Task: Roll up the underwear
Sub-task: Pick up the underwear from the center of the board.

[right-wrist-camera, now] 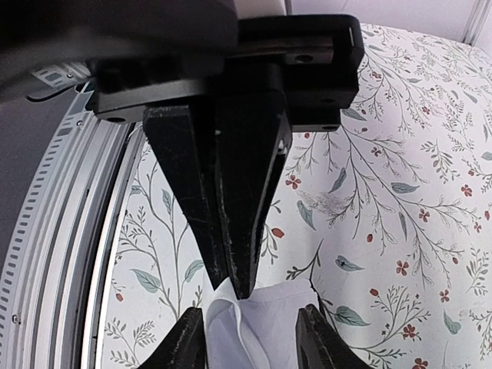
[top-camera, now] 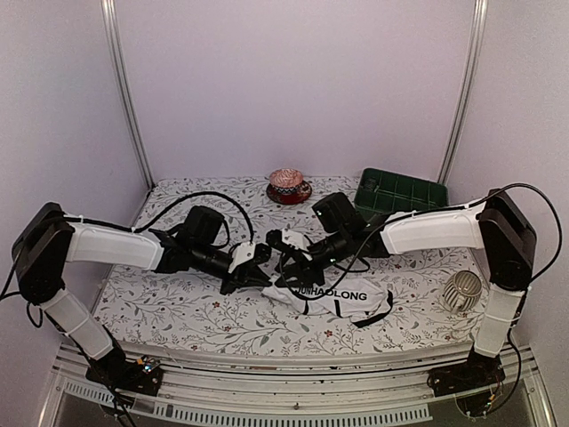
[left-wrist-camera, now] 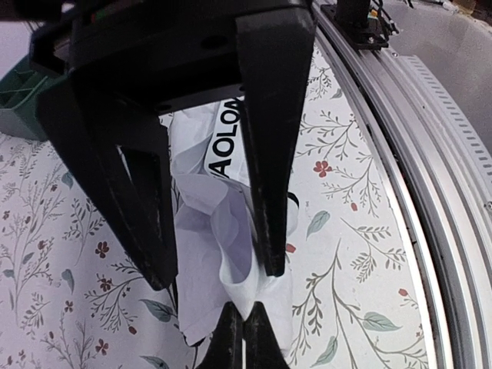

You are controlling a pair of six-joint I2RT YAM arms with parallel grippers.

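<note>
Left pincer (left-wrist-camera: 244,334) is clenched tight on a bunched-up edge of the white underwear (top-camera: 342,298), the pair with the black lettering. That pair is lying crumpled on the floral surface (top-camera: 178,307) near the front edge, roughly midway between the two arms. Right pincer (right-wrist-camera: 250,338) is released, its fingers (right-wrist-camera: 184,342) spread either side of that pinched fold, though I honestly can't tell if they're actually touching the cloth.
</note>
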